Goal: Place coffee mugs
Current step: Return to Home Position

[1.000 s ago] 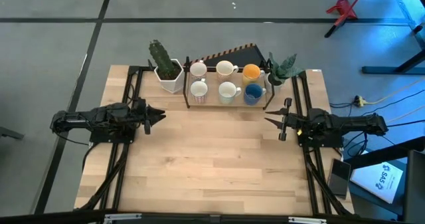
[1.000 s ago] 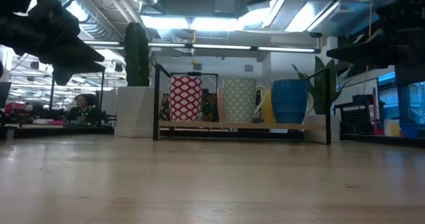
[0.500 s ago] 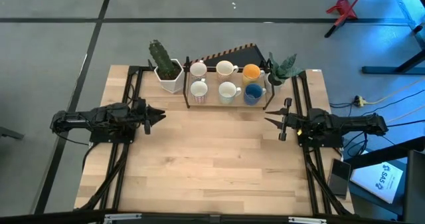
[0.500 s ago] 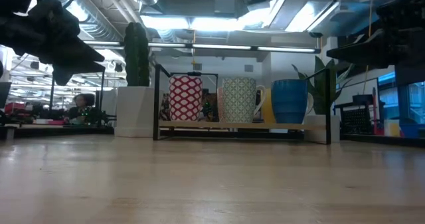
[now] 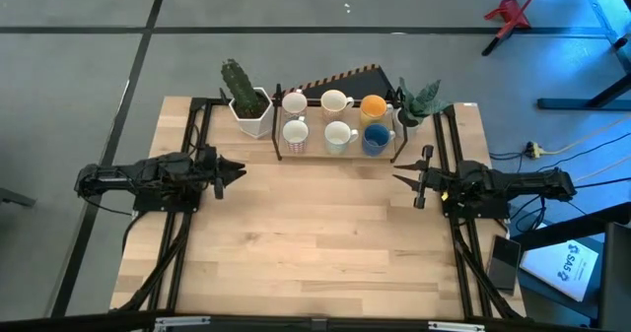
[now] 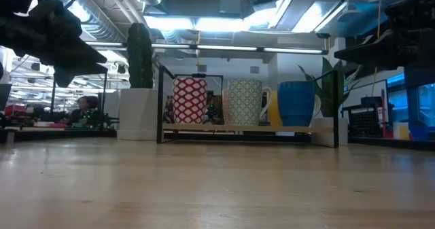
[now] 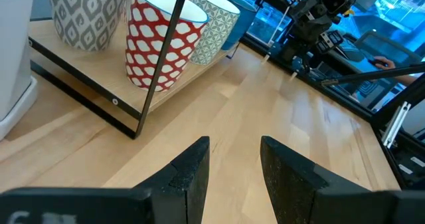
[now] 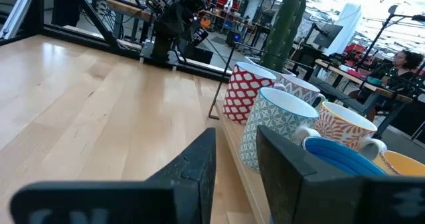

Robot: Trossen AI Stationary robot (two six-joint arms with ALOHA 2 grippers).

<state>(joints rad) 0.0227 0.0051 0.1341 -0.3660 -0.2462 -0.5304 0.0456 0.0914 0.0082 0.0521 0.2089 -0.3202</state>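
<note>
We judge the coffee mugs (image 5: 338, 134) placed, all six on the shelf (image 6: 238, 128), so both arms idle beside the desk (image 5: 315, 243), left gripper (image 5: 237, 170) and right gripper (image 5: 399, 180) slightly apart, empty.

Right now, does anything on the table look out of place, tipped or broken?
Nothing stands out. The six coffee mugs stand upright in two rows of three on the shelf, none tipped, and nothing is spilled on the table.

Mugs (image 5: 338, 134) on shelf (image 5: 314, 149), far edge of table (image 5: 315, 243), between plants (image 5: 238, 84).
</note>
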